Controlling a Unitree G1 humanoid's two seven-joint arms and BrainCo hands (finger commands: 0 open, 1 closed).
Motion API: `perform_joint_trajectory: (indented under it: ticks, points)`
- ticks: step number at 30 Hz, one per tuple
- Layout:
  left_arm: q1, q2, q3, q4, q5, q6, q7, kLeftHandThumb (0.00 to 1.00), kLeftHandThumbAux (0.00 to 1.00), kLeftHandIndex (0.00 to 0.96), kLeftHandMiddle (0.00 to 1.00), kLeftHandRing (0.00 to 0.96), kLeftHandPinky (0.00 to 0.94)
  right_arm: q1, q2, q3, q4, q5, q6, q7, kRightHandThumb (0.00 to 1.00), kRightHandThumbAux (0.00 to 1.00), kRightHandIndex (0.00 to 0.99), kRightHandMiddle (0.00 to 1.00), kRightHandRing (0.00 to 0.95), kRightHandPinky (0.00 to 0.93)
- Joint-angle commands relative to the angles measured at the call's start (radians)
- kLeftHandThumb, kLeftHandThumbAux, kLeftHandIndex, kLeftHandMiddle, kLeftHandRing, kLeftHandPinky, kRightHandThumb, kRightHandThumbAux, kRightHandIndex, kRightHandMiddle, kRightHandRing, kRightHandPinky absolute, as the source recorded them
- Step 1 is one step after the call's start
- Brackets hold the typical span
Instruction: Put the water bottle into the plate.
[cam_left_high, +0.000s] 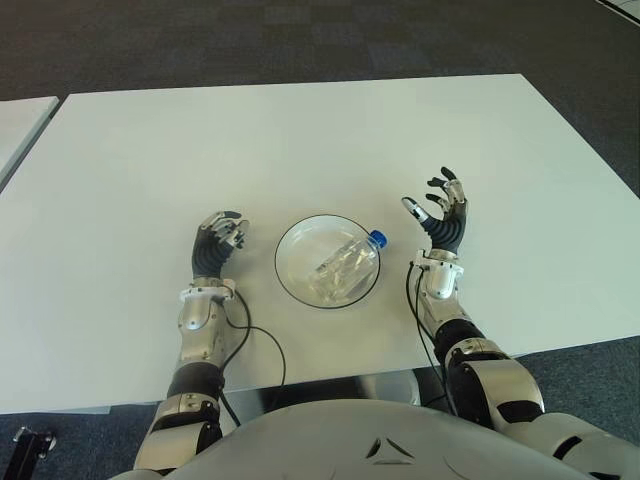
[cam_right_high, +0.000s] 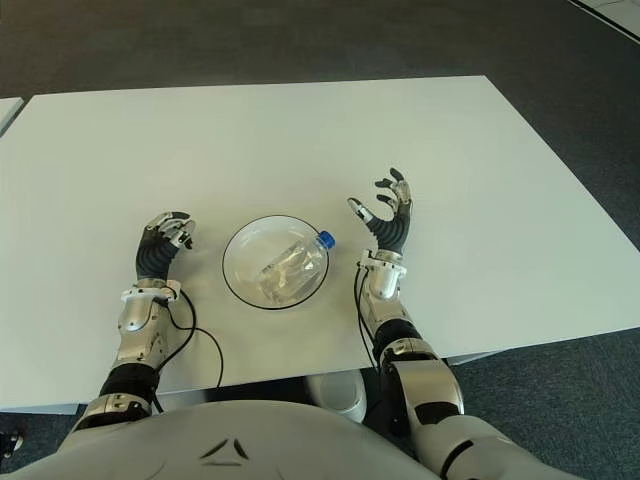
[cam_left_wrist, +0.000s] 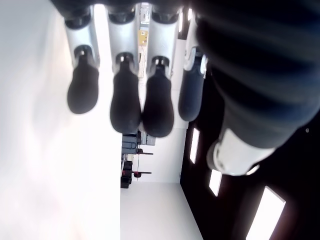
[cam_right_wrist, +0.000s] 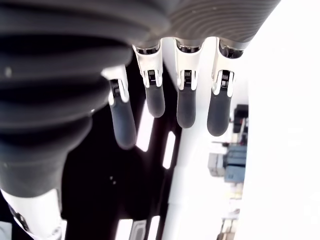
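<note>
A clear water bottle (cam_left_high: 345, 264) with a blue cap (cam_left_high: 378, 239) lies on its side inside the white, dark-rimmed plate (cam_left_high: 290, 254) near the table's front edge. To the right of the plate my right hand (cam_left_high: 440, 215) is raised, fingers spread and empty; its fingertips (cam_right_wrist: 186, 110) hold nothing in the right wrist view. My left hand (cam_left_high: 220, 238) shows to the left of the plate, fingers (cam_left_wrist: 125, 102) loosely curled with nothing in them.
The white table (cam_left_high: 300, 140) stretches far back and to both sides. A second table's corner (cam_left_high: 18, 125) shows at the far left. Dark carpet (cam_left_high: 300, 40) lies beyond. Black cables (cam_left_high: 262, 345) run along both forearms near the front edge.
</note>
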Motion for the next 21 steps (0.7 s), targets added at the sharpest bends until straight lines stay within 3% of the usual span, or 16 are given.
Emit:
perform_joint_trajectory:
  ticks: [1,11,21]
  points:
    - [0.0,0.008,-0.003,0.02,0.003,0.002,-0.005,0.707,0.715,0.436,0.706,0.696,0.682,-0.023,0.016,-0.012,0.031,-0.016,0.024,-0.03,0.69,0.727,0.43,0.566,0.567,0.599]
    - [-0.001,0.008,0.001,0.021,0.004,0.007,0.008,0.707,0.715,0.435,0.702,0.693,0.668,-0.029,0.043,-0.032,0.05,0.012,0.062,-0.011,0.698,0.727,0.436,0.672,0.672,0.699]
    - [-0.002,0.007,0.005,0.023,-0.001,0.0,0.005,0.707,0.715,0.435,0.698,0.691,0.675,-0.029,0.06,-0.056,0.057,0.035,0.079,0.043,0.703,0.726,0.437,0.708,0.701,0.7]
